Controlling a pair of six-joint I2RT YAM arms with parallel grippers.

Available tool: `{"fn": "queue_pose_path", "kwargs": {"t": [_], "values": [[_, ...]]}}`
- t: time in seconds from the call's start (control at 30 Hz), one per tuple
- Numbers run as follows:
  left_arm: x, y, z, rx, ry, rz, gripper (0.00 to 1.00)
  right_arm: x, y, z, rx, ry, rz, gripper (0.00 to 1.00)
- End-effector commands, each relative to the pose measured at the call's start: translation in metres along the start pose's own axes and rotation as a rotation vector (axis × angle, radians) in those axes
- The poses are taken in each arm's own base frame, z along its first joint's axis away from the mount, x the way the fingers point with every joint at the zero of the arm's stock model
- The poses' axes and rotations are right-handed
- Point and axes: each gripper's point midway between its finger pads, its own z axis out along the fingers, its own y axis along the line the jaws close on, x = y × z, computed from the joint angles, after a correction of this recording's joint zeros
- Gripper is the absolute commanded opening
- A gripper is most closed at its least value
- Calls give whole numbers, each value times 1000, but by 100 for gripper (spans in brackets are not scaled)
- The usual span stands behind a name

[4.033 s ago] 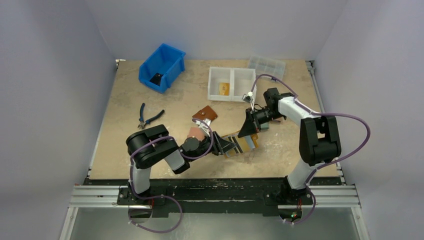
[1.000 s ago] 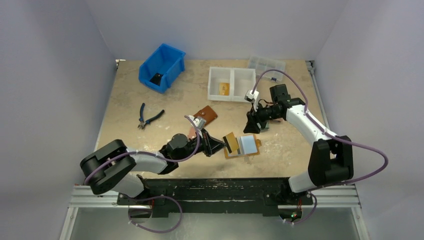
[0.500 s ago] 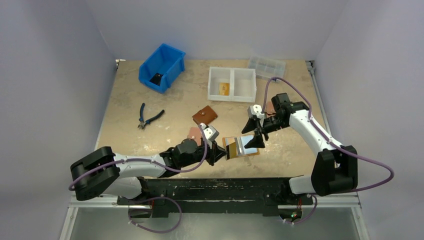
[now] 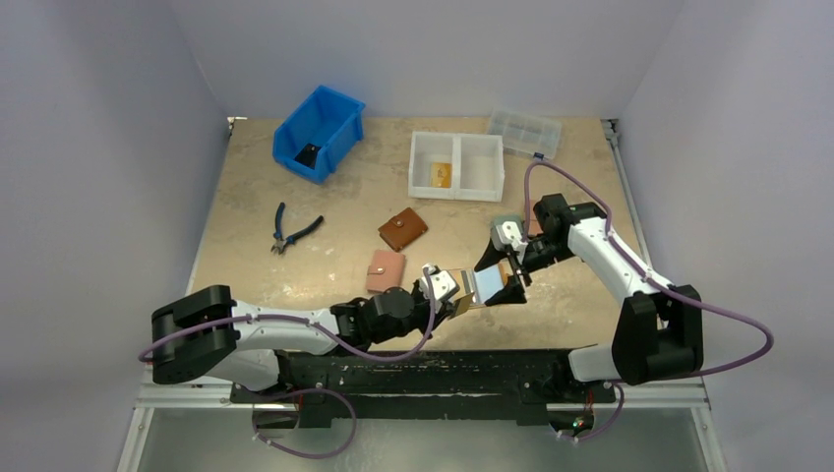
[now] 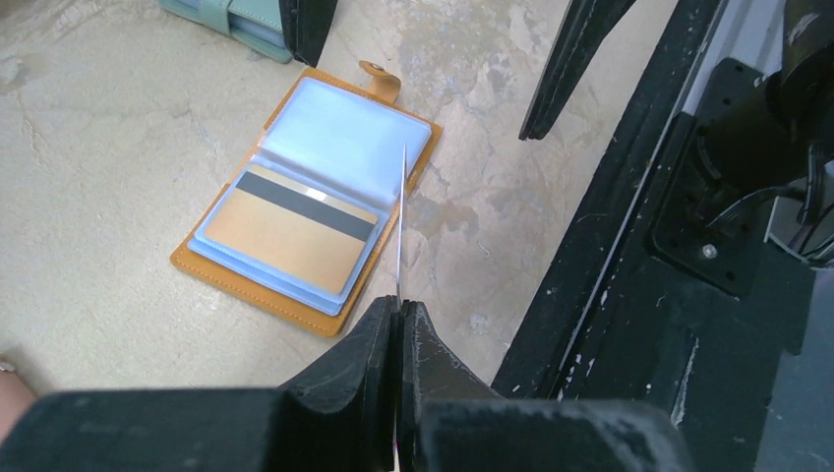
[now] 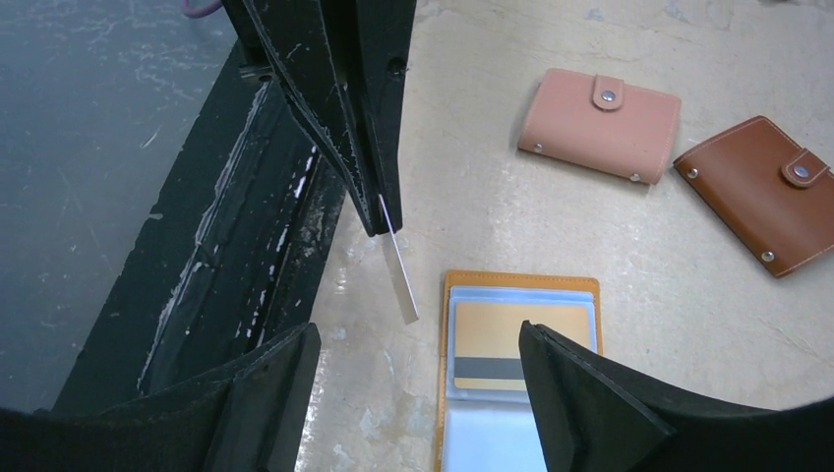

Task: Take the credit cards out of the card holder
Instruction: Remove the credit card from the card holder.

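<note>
Left claw (image 5: 398, 307) pinches 1 credit card (image 5: 401, 226); right claw (image 6: 418, 339) spread wide, empty, over card holder (image 6: 521, 280).

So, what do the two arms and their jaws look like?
The left arm and right arm match: white link shells, bulky black joints, a purple cable looped loosely along each. Their jaws are matte black wedges tapering to thin tips. No markings visible.

Card holder (image 5: 334, 138) open flat; sleeved card (image 5: 285, 231), held card (image 6: 402, 285).
</note>
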Motion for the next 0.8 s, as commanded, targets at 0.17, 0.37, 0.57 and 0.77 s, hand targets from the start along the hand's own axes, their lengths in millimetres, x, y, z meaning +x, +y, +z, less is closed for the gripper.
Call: {"fn": "queue_pose_path", "kwargs": {"t": [0.17,0.37,0.57,0.77], "values": [[-19,-8,7,-31,-34,90,0,-3,12,6,-51,-32,-42,84],[-23,-9,8,-37,-44,91,0,2,17,14,-88,-24,-45,84],[-25,-9,10,-42,-53,78,0,5,20,24,-119,-4,-64,70],[-25,-10,11,-40,-58,70,0,9,16,29,-113,34,-65,43]]}}
